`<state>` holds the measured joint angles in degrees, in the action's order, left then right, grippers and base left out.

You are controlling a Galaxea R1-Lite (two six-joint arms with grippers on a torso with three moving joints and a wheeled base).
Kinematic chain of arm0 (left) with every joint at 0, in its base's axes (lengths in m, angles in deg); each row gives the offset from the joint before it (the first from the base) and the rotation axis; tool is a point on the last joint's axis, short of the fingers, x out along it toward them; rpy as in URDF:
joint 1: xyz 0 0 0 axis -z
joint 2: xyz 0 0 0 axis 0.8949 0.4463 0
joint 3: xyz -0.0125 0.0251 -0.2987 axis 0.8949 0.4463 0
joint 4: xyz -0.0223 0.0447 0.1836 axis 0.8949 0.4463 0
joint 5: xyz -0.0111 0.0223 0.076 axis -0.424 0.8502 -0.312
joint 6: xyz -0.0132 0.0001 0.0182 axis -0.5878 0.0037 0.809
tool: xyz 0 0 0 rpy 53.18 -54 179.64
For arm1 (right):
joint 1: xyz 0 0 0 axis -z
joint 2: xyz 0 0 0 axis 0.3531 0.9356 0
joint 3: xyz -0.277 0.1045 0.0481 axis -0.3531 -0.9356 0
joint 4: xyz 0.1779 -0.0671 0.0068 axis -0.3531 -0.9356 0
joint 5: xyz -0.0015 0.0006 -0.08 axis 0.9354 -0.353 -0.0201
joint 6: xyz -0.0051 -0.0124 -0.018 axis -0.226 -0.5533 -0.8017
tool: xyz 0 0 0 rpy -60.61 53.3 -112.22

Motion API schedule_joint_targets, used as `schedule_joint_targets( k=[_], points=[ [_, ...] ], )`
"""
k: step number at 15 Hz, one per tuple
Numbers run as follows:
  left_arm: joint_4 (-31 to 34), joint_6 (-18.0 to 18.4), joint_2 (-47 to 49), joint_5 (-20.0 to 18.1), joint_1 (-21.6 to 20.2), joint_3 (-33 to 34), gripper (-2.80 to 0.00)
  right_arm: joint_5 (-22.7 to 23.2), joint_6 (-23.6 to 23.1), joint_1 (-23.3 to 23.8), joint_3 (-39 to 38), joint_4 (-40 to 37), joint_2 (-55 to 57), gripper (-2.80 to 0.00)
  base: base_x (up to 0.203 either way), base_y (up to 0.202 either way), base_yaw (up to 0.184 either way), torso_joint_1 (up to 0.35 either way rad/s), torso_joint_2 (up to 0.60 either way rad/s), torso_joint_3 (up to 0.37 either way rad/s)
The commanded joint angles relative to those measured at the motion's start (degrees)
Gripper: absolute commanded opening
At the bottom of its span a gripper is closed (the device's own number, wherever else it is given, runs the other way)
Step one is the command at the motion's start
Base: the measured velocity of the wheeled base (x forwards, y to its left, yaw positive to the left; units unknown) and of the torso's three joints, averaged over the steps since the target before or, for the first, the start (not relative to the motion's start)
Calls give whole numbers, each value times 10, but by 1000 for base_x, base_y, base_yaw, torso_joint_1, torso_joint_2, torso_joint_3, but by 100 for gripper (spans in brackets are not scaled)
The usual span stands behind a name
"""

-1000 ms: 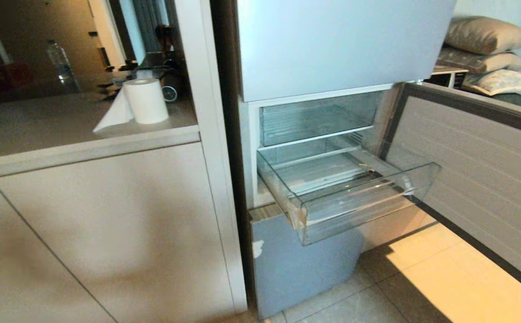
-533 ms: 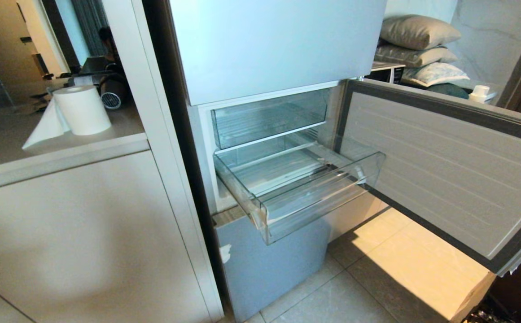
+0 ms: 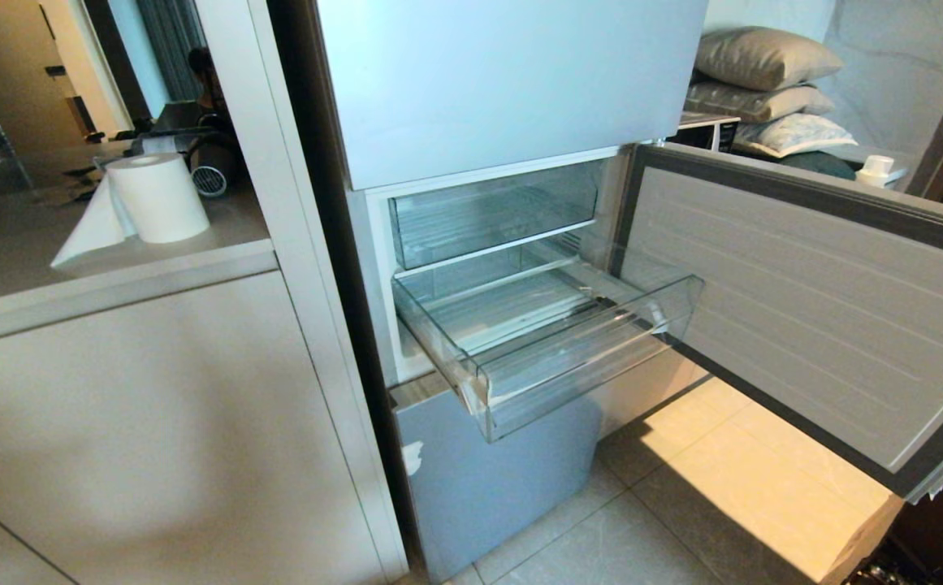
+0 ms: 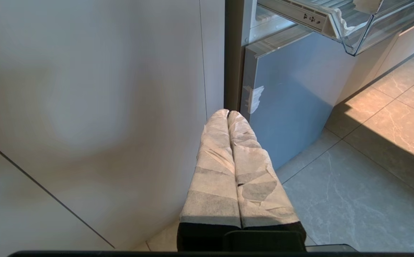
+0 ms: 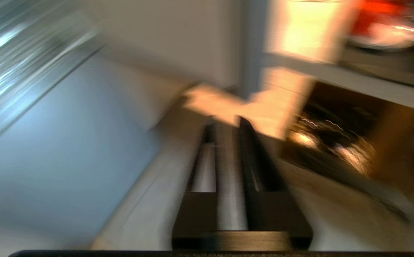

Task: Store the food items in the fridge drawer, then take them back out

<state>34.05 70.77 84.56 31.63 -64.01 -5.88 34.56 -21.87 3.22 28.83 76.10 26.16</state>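
Since a second ago the whole head view has slid sideways, which reads as the camera turning, not the furniture moving: the white paper-towel roll (image 3: 158,197) on the pale stone counter (image 3: 24,260) sits further to the picture's left than it did, and much more of the swung-open fridge door (image 3: 804,301) is in frame; over the last half second the picture has barely changed. Nothing about the drawer itself differs: the wide, shallow clear plastic fridge drawer (image 3: 552,357) stands pulled out from the middle of the pale blue-grey fridge (image 3: 512,81), below the upper clear drawer (image 3: 491,215) and above the flat pale-blue bottom door (image 3: 503,479), and its ribbed base looks bare. No red fruit can be made out for certain; the right wrist view shows only a smeared red-orange patch on a ledge off to the robot's right, too blurred to name. Neither arm enters the head view. The left pincer (image 4: 228,113) hangs low near the floor tiles (image 4: 353,192), beside the bottom door, its wrapped fingers (image 4: 214,171) pressed together and pinching nothing. The right pincer (image 5: 228,128) shows through the motion blur, its fingers slightly apart with nothing between them. By my judgement the storing step has hardly begun: the next move calls for the right arm to fetch a food item.
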Motion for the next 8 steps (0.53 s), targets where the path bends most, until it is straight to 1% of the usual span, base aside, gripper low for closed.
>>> schedule_joint_targets(
  k=[1, 3, 4, 5, 6, 8],
  points=[
    [0, 0, 0, 0, 0, 0, -280, 29, 10, 170, 52, 46, 162, 0, 0, 0, 0, 0, 0, 0],
    [0, 0, 0, 0, 0, 0, -280, 53, 13, 281, 96, 87, 239, 0, 0, 0, 0, 0, 0, 0],
    [0, 0, 0, 0, 0, 0, -280, 59, 9, 315, 114, 103, 277, 0, 0, 0, 0, 0, 0, 0],
    [0, 0, 0, 0, 0, 0, -280, 63, 6, 344, 126, 132, 317, 0, 0, 0, 0, 0, 0, 0],
    [0, 0, 0, 0, 0, 0, -280, 65, 4, 362, 131, 174, 353, 0, 0, 0, 0, 0, 0, 0],
    [0, 0, 0, 0, 0, 0, -280, 66, 4, 383, 130, 265, 422, 0, 0, 0, 0, 0, 0, 0]
  ],
)
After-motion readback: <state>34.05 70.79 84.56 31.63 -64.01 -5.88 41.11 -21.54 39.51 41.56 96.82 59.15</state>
